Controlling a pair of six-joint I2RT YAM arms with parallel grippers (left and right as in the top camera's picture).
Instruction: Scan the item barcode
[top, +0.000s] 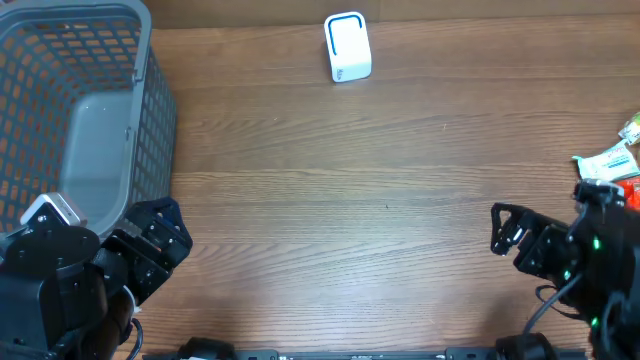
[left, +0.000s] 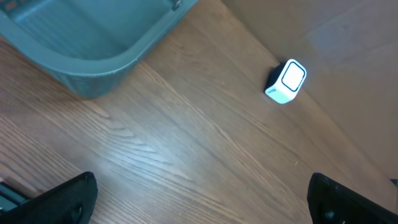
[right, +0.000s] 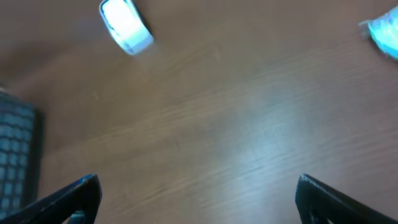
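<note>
Nearest the robot, the left pincer (top: 150, 245) and the right pincer (top: 510, 232) both hang high over the wooden counter (top: 330, 210), each spread wide and pinching nothing; the wrist views show dark fingertips at the bottom corners with bare wood between them. The likeliest trouble, as I judge it, starts at the right edge: the items (top: 612, 160) to be scanned are a small heap of packets, white and green with a bit of red, lying just past the right pincer and partly cut off by the frame. A wide grab there could catch two packets at once, or push the heap off the edge of the counter, and thin wrappers may slip or crumple so that the barcode bends out of reading. Which face carries a barcode cannot be told from here. The stretch of counter between the arms is bare, so nothing blocks a carry across it. On the left, the grey mesh basket (top: 150, 110) stands just beside the left pincer, and a careless swing of that arm could knock its wall. Farthest off, near the back edge, sits the white scanner (top: 347, 46) with its blue-rimmed window, well apart from both arms; a hasty approach could nudge it and turn its window away.
</note>
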